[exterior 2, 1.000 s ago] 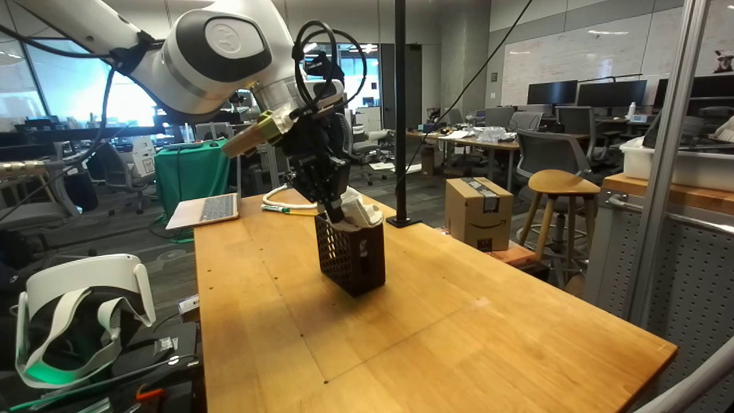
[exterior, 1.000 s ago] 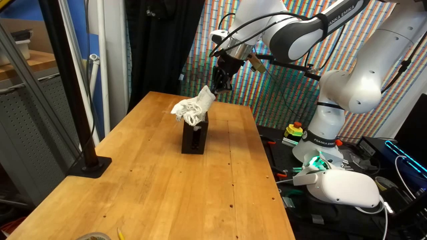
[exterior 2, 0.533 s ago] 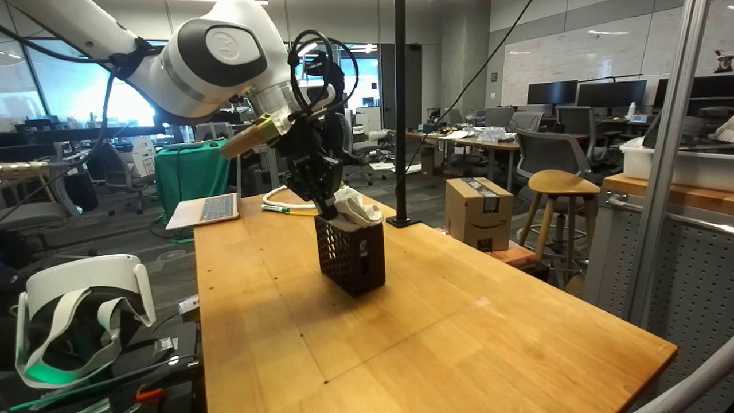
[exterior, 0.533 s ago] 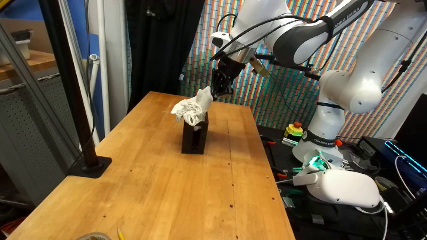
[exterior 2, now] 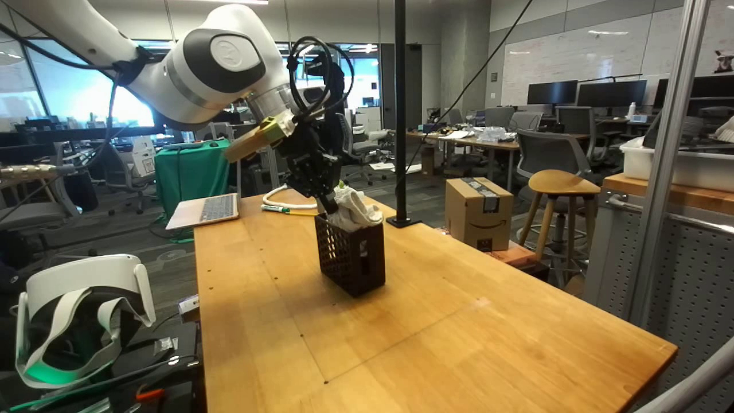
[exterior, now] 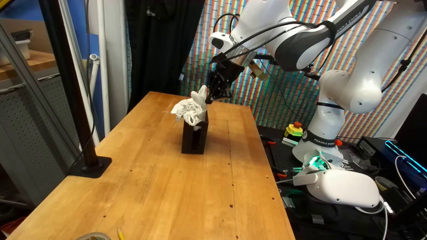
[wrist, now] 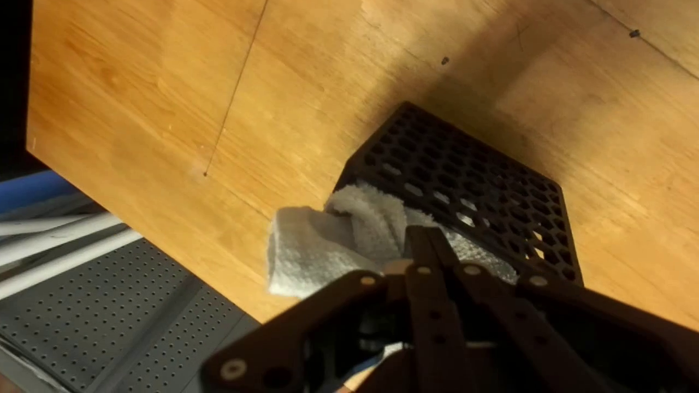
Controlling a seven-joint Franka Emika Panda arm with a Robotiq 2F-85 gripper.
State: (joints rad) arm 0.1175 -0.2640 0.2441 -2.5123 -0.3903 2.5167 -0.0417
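The dark claw [wrist: 427, 232] is closed to its narrowest, its slim, straight-sided fingertips meeting in a blunt point against the cloth [wrist: 368, 218] in the wrist view; the cloth is white and nubbly, like towelling, with thick rounded folds; in an exterior view it bunches into loopy, stringy creases on one side and rises in a soft peak beside the claw.

The cloth sits in the mouth of a narrow black box [exterior 2: 373, 269], heaped above the rim, with a broad flap spilling past the edge; the box is matte and rectangular, one long wall pierced by a honeycomb of holes, its narrow end cut with an upright slot; pale patches show through the holes nearest the rim.

Beneath lies a honey-coloured wooden tabletop [exterior: 186, 196], its grain in lengthwise planks, dotted with small dark holes and crossed by thin seams; a round black pole [exterior 2: 401, 126] rises from a flat square foot at its edge; the arm [exterior: 357, 83] above is smooth white shell with looping black cables; also in view are a thin open laptop [exterior 2: 218, 207], a taped cardboard carton [exterior 2: 471, 215], a stool with a curved wooden seat [exterior 2: 562, 182] and a rounded white headset [exterior: 347, 188].
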